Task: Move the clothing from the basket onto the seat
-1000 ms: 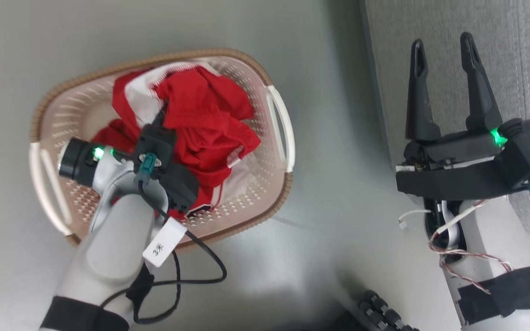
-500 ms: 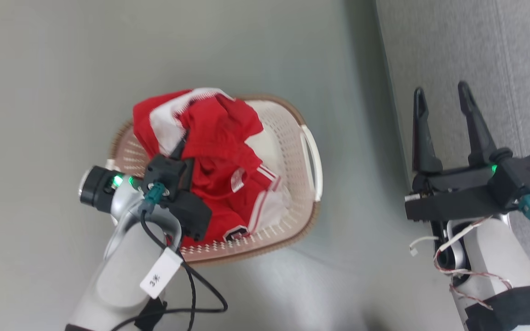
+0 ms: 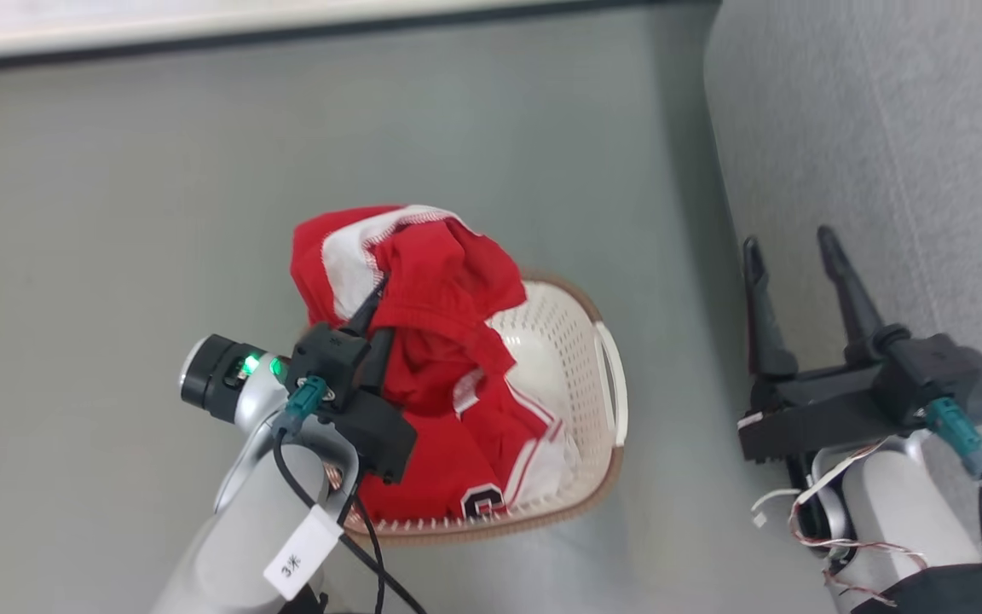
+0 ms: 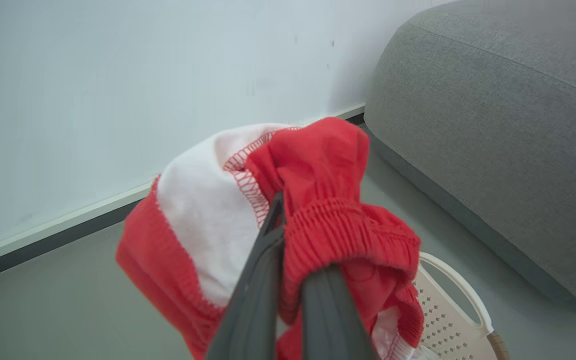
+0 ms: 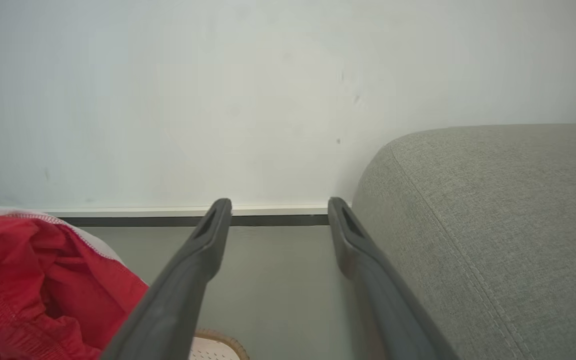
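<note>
Red clothing [image 3: 423, 281] with white trim hangs lifted above the cream basket [image 3: 580, 341], and more red clothing with a dark letter still lies inside. My left gripper [image 3: 378, 294] is shut on its elastic waistband, seen close up in the left wrist view as the clothing [image 4: 328, 230] bunched around the gripper [image 4: 280, 210]. The grey seat [image 3: 883, 128] fills the right side. My right gripper [image 3: 785, 247] stands open over the seat's edge, holding nothing; in its own view the right gripper [image 5: 278, 205] points toward the wall, with the seat [image 5: 493, 225] at right and the clothing [image 5: 33, 280] at left.
Grey floor [image 3: 158, 213] surrounds the basket. A white wall with a dark baseboard [image 3: 201, 38] runs along the far side. The basket's white handle [image 3: 615, 384] faces the seat.
The head view has shifted, so the basket sits lower and further right. My left gripper has raised the clothing higher out of the basket. My right gripper stays open.
</note>
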You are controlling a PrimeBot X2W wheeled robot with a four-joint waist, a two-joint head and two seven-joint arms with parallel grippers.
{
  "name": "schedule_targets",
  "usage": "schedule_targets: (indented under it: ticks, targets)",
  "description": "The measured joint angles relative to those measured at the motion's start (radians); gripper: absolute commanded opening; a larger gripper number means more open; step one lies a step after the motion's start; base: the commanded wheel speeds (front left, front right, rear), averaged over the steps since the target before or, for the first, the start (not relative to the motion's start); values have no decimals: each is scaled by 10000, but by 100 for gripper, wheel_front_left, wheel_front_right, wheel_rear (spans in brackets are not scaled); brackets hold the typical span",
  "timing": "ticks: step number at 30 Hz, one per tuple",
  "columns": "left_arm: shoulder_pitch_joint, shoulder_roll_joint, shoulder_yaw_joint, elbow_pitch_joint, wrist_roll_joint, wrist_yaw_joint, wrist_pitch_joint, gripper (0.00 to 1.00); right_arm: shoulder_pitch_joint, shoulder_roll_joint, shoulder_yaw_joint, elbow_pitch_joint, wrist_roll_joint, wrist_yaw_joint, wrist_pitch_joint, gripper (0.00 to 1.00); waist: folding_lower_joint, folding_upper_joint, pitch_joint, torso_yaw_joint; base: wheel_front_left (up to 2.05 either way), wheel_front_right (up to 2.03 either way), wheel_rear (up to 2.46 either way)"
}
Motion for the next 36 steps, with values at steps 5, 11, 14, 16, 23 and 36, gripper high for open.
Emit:
schedule_targets:
  ticks: [5, 11, 14, 16, 23, 36]
  targets:
    - [82, -6, -125, -157, -2, -104, 0, 0, 62, 79, 161, 291, 0, 98, 0, 100, 1, 0, -771, 149, 0, 0, 0]
    - [273, -12, -247, -230, -82, -199, 0, 0, 505, 165, 418, 608, 0, 219, 0, 100, 1, 0, -1687, 283, 0, 0, 0]
    - [365, -13, -247, -240, -138, -272, 0, 0, 723, 201, 550, 757, 0, 305, 0, 100, 0, 0, -2148, 344, 0, 0, 0]
    - [465, -15, -247, -245, -178, -274, 0, 0, 871, 219, 663, 863, -2, 326, 0, 100, 0, 0, -2447, 382, 0, 0, 0]
    - [919, 6, -219, -213, -387, -364, 17, 0, 1304, 259, 1164, 1229, -52, 667, 2, 100, 1, 0, -3508, 481, 0, 0, 0]
    - [1487, 31, -389, -945, -541, -374, 642, 0, 1855, 345, 2539, 1237, -368, 1122, 2, 100, 1, 0, -4962, 549, 0, 0, 0]
